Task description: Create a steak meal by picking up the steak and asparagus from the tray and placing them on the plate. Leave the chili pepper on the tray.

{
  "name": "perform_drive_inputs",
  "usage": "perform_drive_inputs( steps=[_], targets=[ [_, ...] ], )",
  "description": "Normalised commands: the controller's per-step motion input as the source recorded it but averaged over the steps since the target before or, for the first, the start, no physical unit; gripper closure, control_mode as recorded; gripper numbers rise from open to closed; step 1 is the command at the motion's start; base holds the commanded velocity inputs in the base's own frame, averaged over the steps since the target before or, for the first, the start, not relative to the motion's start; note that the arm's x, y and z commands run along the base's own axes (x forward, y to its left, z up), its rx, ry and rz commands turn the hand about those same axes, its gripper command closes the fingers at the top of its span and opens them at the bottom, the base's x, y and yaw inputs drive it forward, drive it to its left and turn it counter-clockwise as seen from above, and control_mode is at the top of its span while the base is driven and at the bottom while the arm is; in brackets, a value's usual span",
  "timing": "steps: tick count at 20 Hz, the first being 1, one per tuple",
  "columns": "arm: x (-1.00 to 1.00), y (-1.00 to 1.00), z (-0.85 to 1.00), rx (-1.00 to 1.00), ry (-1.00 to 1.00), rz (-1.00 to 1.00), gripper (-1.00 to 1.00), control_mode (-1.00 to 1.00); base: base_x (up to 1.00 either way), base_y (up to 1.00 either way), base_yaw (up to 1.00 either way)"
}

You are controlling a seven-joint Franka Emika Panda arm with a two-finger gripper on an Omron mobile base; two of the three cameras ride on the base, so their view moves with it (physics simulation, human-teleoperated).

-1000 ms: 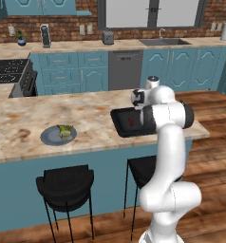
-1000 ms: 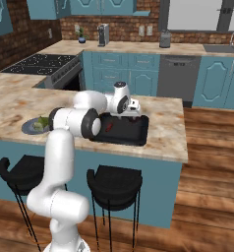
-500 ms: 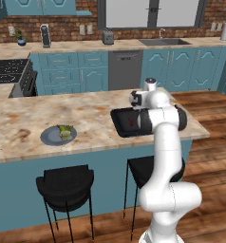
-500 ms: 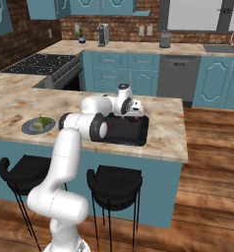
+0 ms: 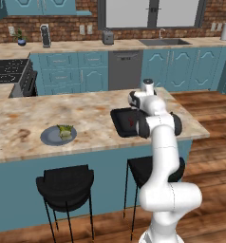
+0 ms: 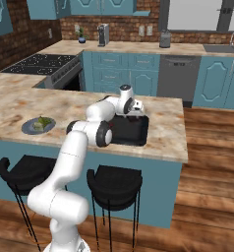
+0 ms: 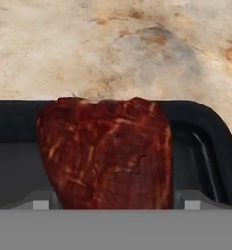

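Left base view: the arm now reaches further over the tray [image 5: 118, 124] than a second ago, with the gripper [image 5: 135, 105] lowered toward the tray's far side. The plate [image 5: 49, 138] sits well apart to the left on the counter [image 5: 20, 118] and already carries the asparagus [image 5: 65, 130]. A thin red streak on the tray floor is probably the chili [image 5: 129, 120]; it is too small to be sure.

Right base view: the hand has shifted slightly to the right over the tray's far end, and the gripper [image 6: 134, 109] hangs just above the tray [image 6: 133, 132]. The plate [image 6: 30, 129] with asparagus [image 6: 42, 122] is unchanged at the left.

Hand view: the steak [image 7: 106, 151] lies close under the camera, against the tray's [image 7: 213, 146] far rim, with bare counter [image 7: 113, 44] beyond. Only the fingertips [image 7: 40, 201] show, one either side of the steak, spread wider than the meat. Contact cannot be told; nothing looks gripped.

Judgement: the asparagus half is done; the descent onto the steak is under way. The next step is closing on the meat, then carrying it to the plate, with the chili left behind.
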Motion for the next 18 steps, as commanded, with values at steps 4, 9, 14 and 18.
perform_drive_inputs(
  steps=[4,9,14,18],
  targets=[
    [0.00,-0.07,-0.22,0.00,-0.04,0.00,1.00,-1.00,0.00,0.00,0.00],
    [-0.70,-0.21,-0.23,0.00,-0.11,0.01,1.00,-1.00,0.00,0.00,0.00],
    [-1.00,-0.03,-0.25,0.00,-0.19,0.07,1.00,-1.00,0.00,0.00,0.00],
    [-1.00,0.08,-0.05,-0.01,-0.24,0.09,1.00,-1.00,0.00,0.00,0.00]
  ],
)
